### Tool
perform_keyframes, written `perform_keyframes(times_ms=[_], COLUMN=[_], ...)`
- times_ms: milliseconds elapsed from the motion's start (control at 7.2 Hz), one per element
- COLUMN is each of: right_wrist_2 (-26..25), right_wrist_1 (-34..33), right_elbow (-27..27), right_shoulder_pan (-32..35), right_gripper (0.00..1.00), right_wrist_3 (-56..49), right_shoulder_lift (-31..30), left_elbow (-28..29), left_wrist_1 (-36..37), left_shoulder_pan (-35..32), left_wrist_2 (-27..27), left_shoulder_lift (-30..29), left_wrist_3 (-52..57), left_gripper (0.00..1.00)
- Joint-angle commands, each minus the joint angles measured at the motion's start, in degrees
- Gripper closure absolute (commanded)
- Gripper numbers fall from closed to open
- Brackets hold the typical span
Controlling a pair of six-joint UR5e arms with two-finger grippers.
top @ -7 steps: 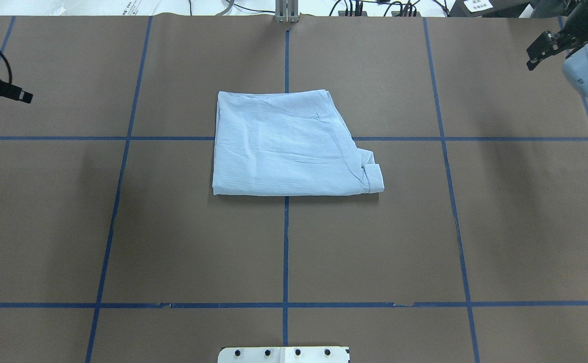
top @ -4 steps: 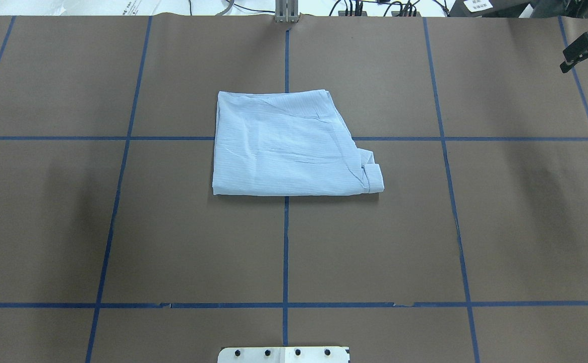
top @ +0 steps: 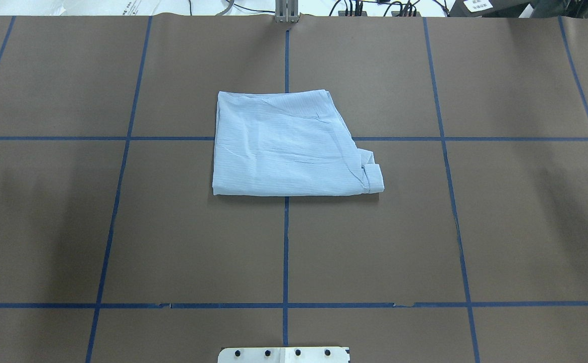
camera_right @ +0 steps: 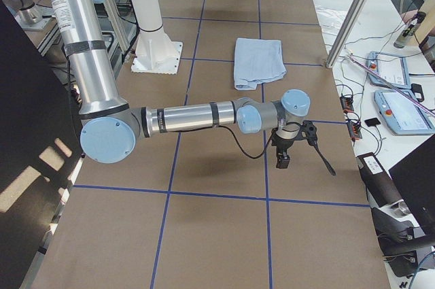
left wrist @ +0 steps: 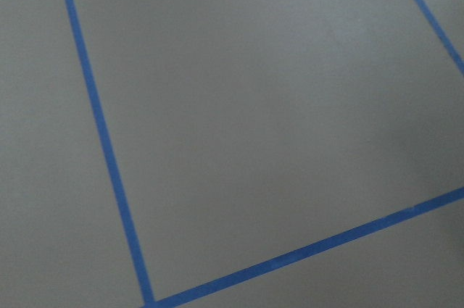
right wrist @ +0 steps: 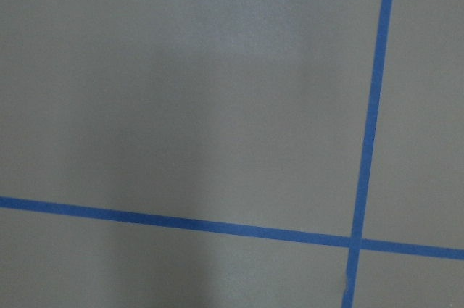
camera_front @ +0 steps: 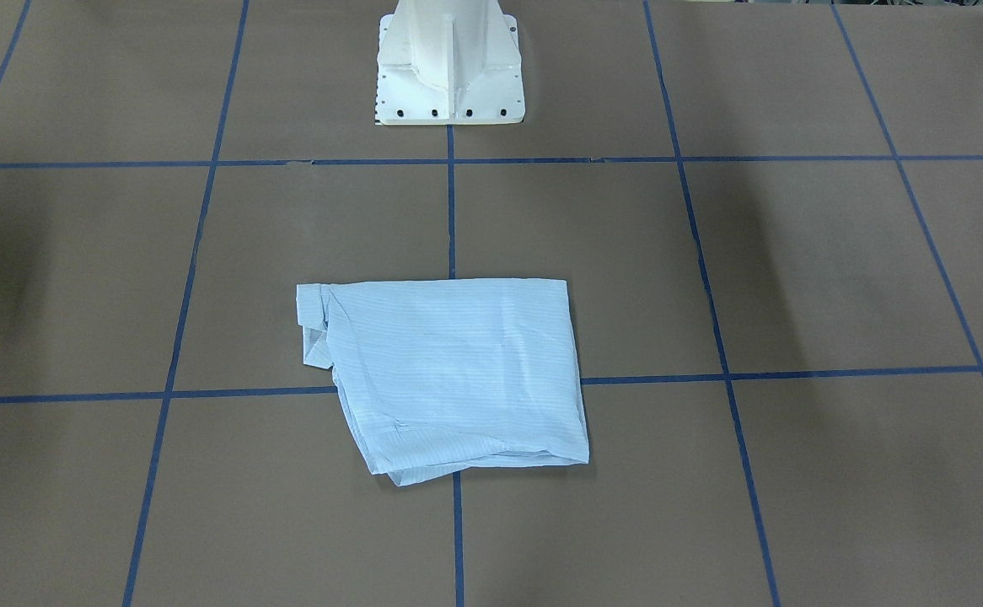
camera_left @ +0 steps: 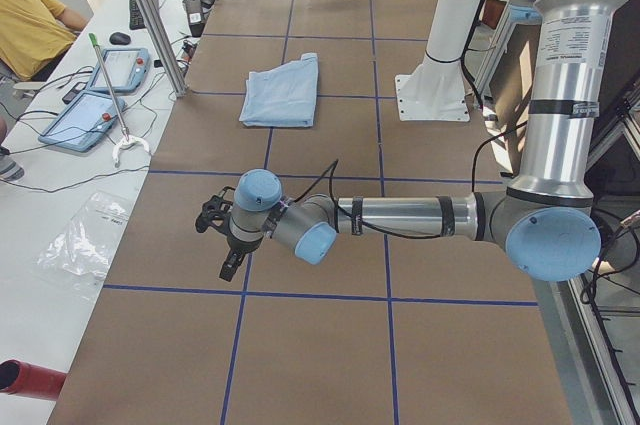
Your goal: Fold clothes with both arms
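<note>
The folded shirt lay flat mid-table, right over a crossing of the blue tape lines, with nothing touching it. The left gripper and right gripper hung at opposite ends, well apart from it. Both had their jaws wide apart.

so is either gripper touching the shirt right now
No, the shirt lies alone mid-table while the left gripper and right gripper hang far out to either side.

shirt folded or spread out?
Folded. The shirt lies as a compact, layered block on the table, a sleeve sticking out at one corner.
</note>
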Motion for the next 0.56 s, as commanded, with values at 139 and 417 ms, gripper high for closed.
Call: perform_keyframes(times_ms=[139,417], right_wrist_2=[-0.1,-0.7], right_wrist_1=[0.0,1.2], right_elbow=[0.5,1.2], right_shoulder_pan=[2.4,2.4], right_gripper=[0.00,0.00], right_wrist_3=[-3.9,-4.6], right_shoulder_lift=[-3.2,-3.0], left_elbow=[-7.9,-10.7], left_wrist_1=[7.1,6.6], left_shoulder_pan=[-2.2,-2.7], left_wrist_2=[0.6,-3.5], left_shoulder_lift=[5.1,6.7], left_wrist_3=[1.0,0.5], left_gripper=[0.00,0.00])
